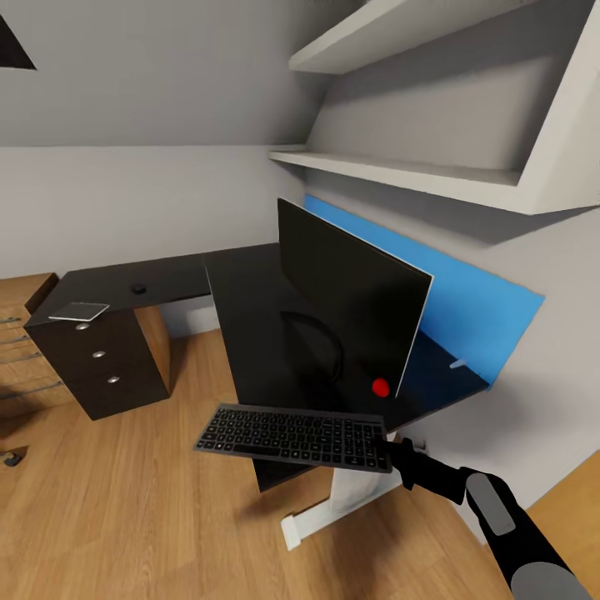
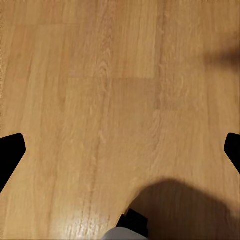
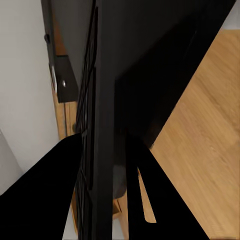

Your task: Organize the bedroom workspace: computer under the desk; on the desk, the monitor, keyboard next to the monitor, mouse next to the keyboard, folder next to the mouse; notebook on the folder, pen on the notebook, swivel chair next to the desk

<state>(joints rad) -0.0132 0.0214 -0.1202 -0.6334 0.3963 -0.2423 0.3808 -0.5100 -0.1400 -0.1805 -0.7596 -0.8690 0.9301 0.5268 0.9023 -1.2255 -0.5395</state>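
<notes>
The keyboard [image 1: 293,437] hangs level over the near edge of the black desk [image 1: 250,333], in front of the monitor [image 1: 350,304], which stands on the desk. My right gripper [image 1: 392,454] is shut on the keyboard's right end. In the right wrist view the keyboard [image 3: 102,100] runs edge-on between the gripper's [image 3: 102,170] dark fingers [image 3: 50,195]. The small black mouse [image 1: 137,287] and the grey notebook [image 1: 79,312] lie on the desk's far left wing. My left gripper [image 2: 120,150] is open over bare plank floor, its fingertips [image 2: 10,152] at the picture's sides.
A blue wall panel [image 1: 467,292] runs behind the monitor, with white shelves [image 1: 400,171] above it. The desk's dark drawers [image 1: 104,367] stand under the left wing. A light wooden chest with bar handles [image 1: 17,358] sits at the far left. Wood floor [image 1: 133,500] lies open before the desk.
</notes>
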